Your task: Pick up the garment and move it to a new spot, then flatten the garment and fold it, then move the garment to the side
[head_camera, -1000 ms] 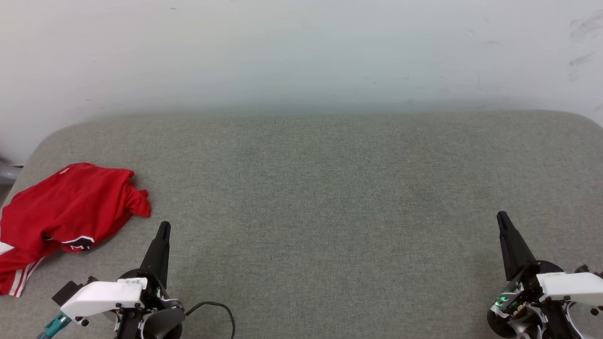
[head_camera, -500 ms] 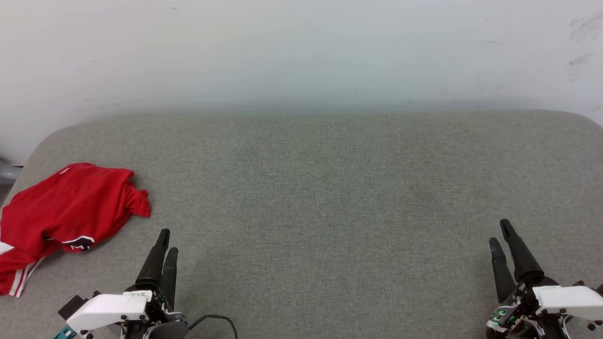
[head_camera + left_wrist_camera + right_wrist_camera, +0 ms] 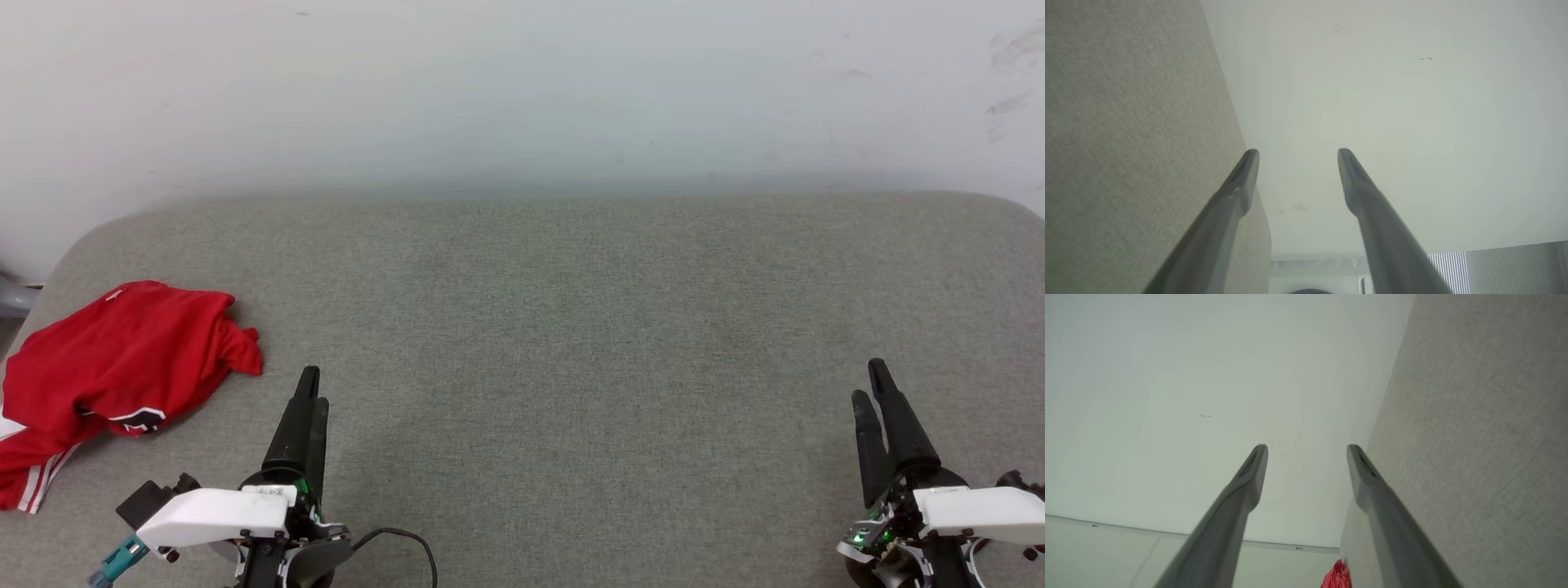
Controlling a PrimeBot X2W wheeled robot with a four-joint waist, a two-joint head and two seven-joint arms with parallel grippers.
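The garment, a red jersey T-shirt with a white red-striped sleeve end, lies crumpled at the left edge of the grey padded surface; part of a black, white-outlined print shows at its near side. My left gripper stands open with nothing between its fingers, a short way right of and nearer than the garment, apart from it. In the left wrist view, the left gripper has its fingers spread. Far over at the lower right, my right gripper is open and empty. The right wrist view shows the right gripper and a scrap of the garment.
A pale wall rises behind the padded surface. A black cable loops beside my left wrist. The surface's rounded left corner lies just behind the garment.
Both grippers have gone from shut to open. The left gripper has shifted slightly right and forward; the right has stayed near its place. The garment has not moved.
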